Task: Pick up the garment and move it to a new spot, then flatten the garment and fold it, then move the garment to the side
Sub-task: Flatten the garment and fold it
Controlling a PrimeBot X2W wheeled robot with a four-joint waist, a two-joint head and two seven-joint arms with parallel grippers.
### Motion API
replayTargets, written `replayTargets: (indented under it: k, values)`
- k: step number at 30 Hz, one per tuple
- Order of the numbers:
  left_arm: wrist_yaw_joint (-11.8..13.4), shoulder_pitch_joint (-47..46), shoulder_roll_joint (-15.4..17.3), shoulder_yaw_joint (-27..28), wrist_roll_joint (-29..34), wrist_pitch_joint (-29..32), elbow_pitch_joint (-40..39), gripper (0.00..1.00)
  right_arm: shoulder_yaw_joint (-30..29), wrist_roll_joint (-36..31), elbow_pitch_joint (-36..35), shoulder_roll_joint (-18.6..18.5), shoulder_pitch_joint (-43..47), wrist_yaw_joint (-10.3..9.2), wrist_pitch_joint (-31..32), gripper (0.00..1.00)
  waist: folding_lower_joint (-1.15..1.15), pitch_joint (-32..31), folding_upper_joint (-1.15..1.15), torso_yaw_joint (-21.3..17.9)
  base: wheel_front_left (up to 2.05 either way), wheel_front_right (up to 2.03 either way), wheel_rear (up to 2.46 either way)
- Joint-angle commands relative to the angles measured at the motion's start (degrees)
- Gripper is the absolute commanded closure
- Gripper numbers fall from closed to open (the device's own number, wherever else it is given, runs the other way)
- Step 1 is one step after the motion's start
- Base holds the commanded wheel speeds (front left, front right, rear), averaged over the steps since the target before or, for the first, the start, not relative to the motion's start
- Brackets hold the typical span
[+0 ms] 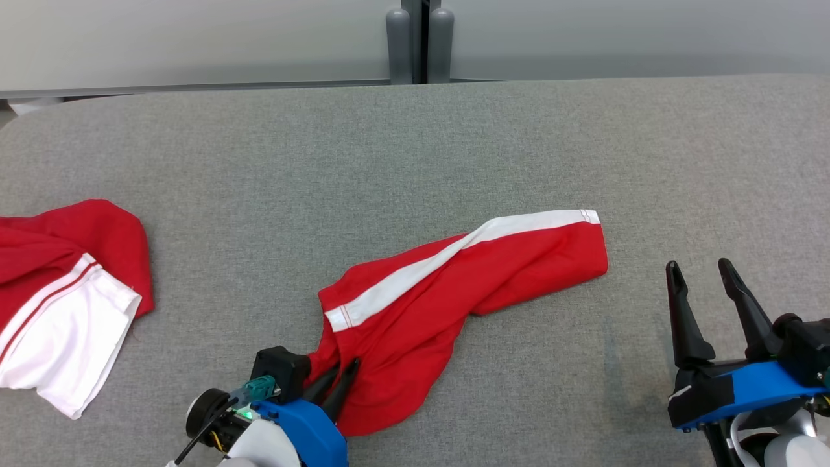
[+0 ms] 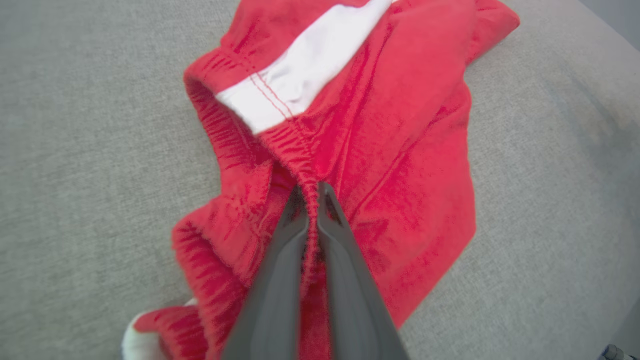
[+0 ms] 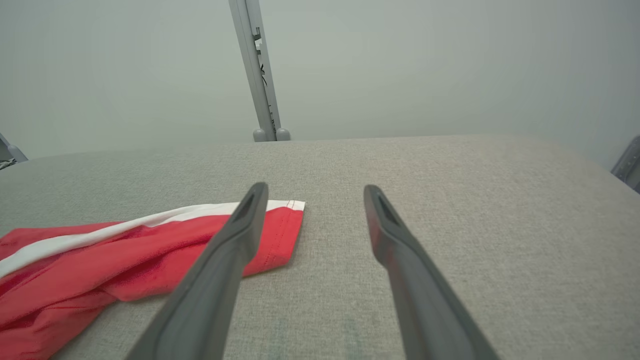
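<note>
Near the front of the grey cloth-covered table, your left gripper is pinched tight on the gathered waistband of the red garment, which lies crumpled mid-table with one leg trailing off to the right. Your right gripper hangs with its fingers spread, holding nothing, near that leg's hem but apart from it. The bite looks narrow, with only a ridge of elastic between the fingers. A quick lift could let it slide out, or carry up one layer and leave the rest twisted. If you drag low, the soft knit may catch on the table's coarse weave and bunch. A second red-and-white garment lies well off to the left, so steer clear of it. The cloth looks soft and matte, with a smooth white side stripe and stitched hems.
</note>
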Motion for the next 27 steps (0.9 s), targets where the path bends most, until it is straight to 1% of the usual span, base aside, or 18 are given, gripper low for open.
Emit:
replayTargets:
  k: [1,7,11,14,19,22,27]
  values:
    - [0.53,0.49,-0.03,0.49,0.54,-1.08,-0.41,0.00,-0.10,-0.48,-0.34,0.02,0.22,0.00,0.10,0.00,0.01,-0.14,0.00,0.08,0.00,0.00,0.00]
    - [2.66,1.00,-1.56,2.04,1.94,-7.91,-2.91,0.00,-0.54,-1.33,-1.15,0.04,0.79,0.00,0.41,0.00,0.01,-1.18,0.00,0.59,0.00,0.00,0.00]
    - [4.86,0.07,-1.35,3.79,3.93,-12.58,-5.82,0.00,-1.25,-2.02,-2.10,0.03,1.39,0.00,1.00,0.00,0.01,-1.61,0.00,1.10,0.00,0.00,0.00]
    - [6.74,-0.20,-0.73,5.80,4.61,-15.25,-7.24,0.00,-1.56,-2.23,-3.02,0.03,1.41,0.00,1.33,0.00,0.01,-1.87,0.00,1.45,0.00,0.00,0.00]
    - [9.32,-0.76,1.49,10.16,4.88,-18.66,-7.24,0.00,-1.68,-2.38,-3.93,0.06,1.23,0.00,1.95,0.00,0.01,-2.15,0.00,1.71,0.00,0.00,0.00]
    - [10.06,-1.03,3.06,12.91,4.54,-20.29,-6.67,0.00,-1.80,-2.52,-4.39,0.06,1.44,0.00,2.48,0.00,0.01,-2.43,0.00,1.76,0.00,0.00,0.00]
    - [10.03,0.19,5.08,16.23,4.65,-22.24,-5.98,0.00,-1.47,-2.56,-5.12,0.09,1.77,0.00,3.15,0.00,0.01,-2.88,0.00,1.59,0.00,0.00,0.00]
